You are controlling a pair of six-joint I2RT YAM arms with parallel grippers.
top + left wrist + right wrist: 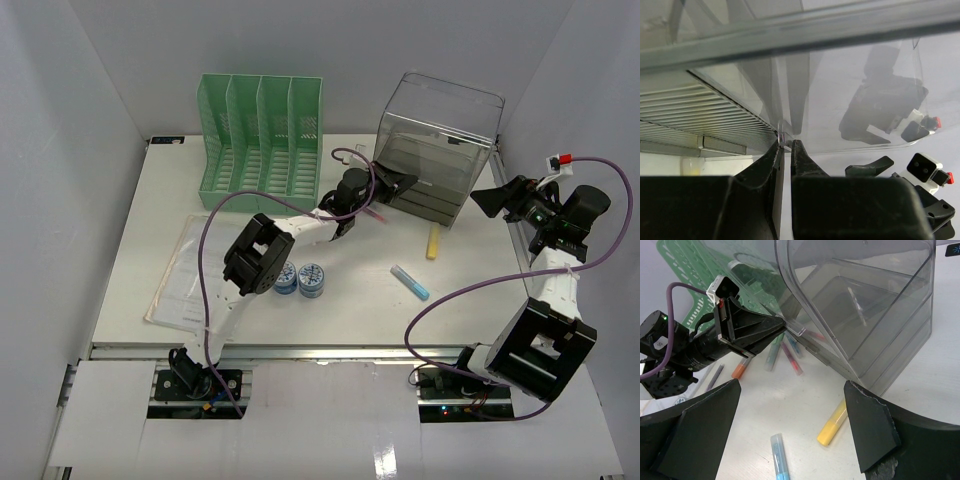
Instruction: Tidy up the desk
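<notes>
The white desk (350,315) carries a clear plastic bin (437,150), tipped up at the back right. My left gripper (402,184) is shut on the bin's front rim; in the left wrist view (785,142) the fingers pinch the thin clear lip. The right wrist view shows the same grip on the bin (870,310). My right gripper (492,202) is open and empty, hovering right of the bin. Its fingers (867,427) frame a yellow marker (832,426) and a blue marker (780,457) on the desk.
A green file organizer (262,135) stands at the back left. Papers (185,270) lie at the left, with two blue tape rolls (300,279) beside them. Several markers (785,352) lie under the bin's raised edge. The yellow marker (433,243) and blue marker (410,282) lie mid-right.
</notes>
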